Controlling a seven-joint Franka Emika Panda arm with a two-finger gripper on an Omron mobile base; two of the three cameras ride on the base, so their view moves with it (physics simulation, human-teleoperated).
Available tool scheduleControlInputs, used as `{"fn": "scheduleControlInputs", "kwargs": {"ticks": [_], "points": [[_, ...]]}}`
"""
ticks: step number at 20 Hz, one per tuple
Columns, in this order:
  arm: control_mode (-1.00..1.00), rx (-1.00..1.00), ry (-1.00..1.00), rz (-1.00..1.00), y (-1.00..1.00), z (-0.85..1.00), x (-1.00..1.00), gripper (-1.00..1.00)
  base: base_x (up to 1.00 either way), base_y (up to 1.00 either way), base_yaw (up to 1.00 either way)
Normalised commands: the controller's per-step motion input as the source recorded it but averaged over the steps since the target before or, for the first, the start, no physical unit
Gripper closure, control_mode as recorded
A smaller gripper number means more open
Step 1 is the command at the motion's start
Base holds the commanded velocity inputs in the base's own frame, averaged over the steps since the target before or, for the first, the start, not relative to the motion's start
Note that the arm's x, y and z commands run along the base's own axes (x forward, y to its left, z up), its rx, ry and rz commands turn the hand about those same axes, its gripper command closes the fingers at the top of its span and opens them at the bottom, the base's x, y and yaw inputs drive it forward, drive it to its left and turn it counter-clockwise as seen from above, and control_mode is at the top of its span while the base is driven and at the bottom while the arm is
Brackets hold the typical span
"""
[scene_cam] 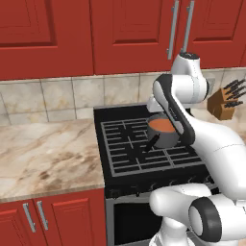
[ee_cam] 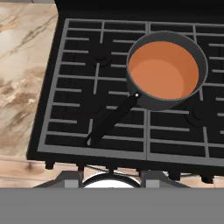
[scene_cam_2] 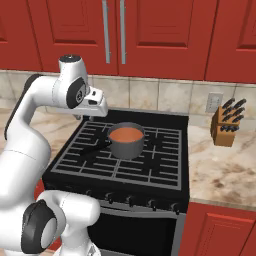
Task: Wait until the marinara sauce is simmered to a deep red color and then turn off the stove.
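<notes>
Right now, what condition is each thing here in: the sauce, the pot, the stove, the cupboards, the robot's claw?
marinara sauce: orange-red, not yet deep red
saucepan: upright on the grates, handle toward the front left
stove: no flame visible; knob positions too small to tell
upper cabinets: doors closed
knife block: full of knives
gripper: open, holding nothing

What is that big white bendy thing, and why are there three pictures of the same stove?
The white thing is a robot arm. Two cameras ride behind it, one on each side, so you see the same kitchen twice. The third camera sits on its hand and looks down. On the black stove stands a small grey saucepan with a dark handle, full of orange-red marinara sauce. A knife block stands on the counter. The arm hovers above the stove. Its fingers are open and hold nothing.
</notes>
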Motion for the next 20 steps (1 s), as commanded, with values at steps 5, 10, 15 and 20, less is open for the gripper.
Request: {"fn": "scheduleControlInputs", "kwargs": {"ticks": [5,10,15,20], "points": [[1.0,0.0,0.0,0.0,0.0,0.0,0.0,-1.0,-0.03,0.03,0.0],[1.0,0.0,0.0,0.0,0.0,0.0,0.0,-1.0,-0.01,0.5,-0.01],[1.0,0.0,0.0,0.0,0.0,0.0,0.0,-1.0,0.0,0.67,-0.02],[1.0,0.0,0.0,0.0,0.0,0.0,0.0,-1.0,0.0,0.48,0.0]]}}
